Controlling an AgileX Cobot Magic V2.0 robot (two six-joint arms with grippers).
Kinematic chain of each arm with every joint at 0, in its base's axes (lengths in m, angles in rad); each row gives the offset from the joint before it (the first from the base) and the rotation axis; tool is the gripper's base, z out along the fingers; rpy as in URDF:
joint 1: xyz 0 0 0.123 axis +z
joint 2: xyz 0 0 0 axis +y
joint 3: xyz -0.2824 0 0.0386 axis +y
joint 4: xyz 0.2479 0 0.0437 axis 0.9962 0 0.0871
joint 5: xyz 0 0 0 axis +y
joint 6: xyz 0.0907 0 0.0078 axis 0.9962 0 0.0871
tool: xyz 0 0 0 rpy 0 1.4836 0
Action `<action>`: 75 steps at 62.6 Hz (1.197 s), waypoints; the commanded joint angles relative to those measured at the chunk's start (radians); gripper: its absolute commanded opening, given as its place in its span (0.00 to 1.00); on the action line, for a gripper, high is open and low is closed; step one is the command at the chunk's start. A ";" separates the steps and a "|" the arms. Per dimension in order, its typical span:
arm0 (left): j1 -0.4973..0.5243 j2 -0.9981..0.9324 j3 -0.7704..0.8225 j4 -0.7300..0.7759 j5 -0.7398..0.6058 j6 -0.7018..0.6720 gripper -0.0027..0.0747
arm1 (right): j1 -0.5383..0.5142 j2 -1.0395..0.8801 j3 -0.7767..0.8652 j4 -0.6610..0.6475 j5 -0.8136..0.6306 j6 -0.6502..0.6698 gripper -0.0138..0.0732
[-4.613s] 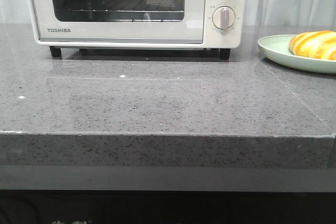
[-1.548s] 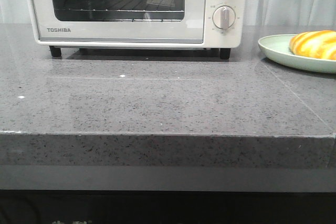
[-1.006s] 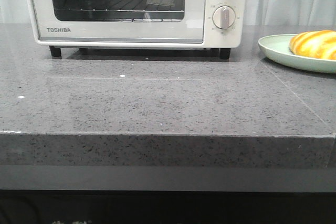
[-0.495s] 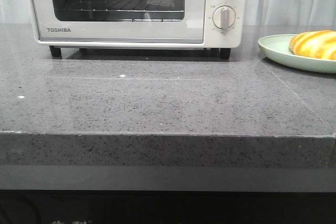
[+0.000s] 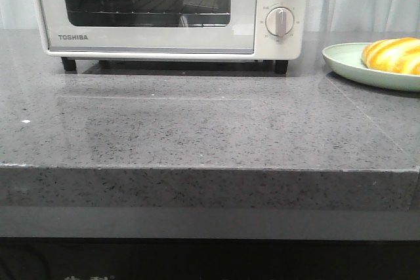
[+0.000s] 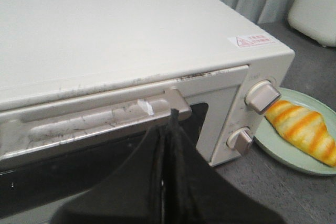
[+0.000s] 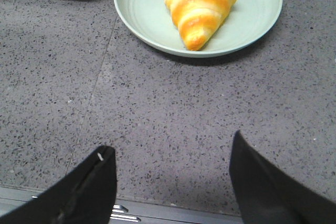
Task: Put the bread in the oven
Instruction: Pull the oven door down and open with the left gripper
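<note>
The cream-white Toshiba oven (image 5: 164, 40) stands at the back of the grey counter with its glass door up. The striped golden-orange bread (image 5: 394, 56) lies on a pale green plate (image 5: 348, 63) to the oven's right. In the left wrist view my left gripper (image 6: 170, 116) is shut and empty, its tip right at the underside of the door handle (image 6: 94, 121) near the top of the oven (image 6: 131, 35). My right gripper (image 7: 170, 142) is open and empty over the counter's front edge, with the bread (image 7: 199, 3) a short way ahead of it. Neither gripper shows in the front view.
Two round knobs (image 6: 261, 96) sit on the oven's right panel. A white rounded appliance (image 6: 315, 3) stands behind the plate (image 6: 273, 150). The counter's front edge (image 5: 210, 168) runs across the front view. A curtain hangs behind.
A reflection that showed in the oven's glass half a second ago is gone. The oven, the plate and the bread have not moved.
</note>
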 commanded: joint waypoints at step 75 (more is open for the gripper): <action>-0.014 -0.027 -0.135 0.035 0.409 0.000 0.01 | 0.001 0.005 -0.034 -0.006 -0.056 -0.005 0.72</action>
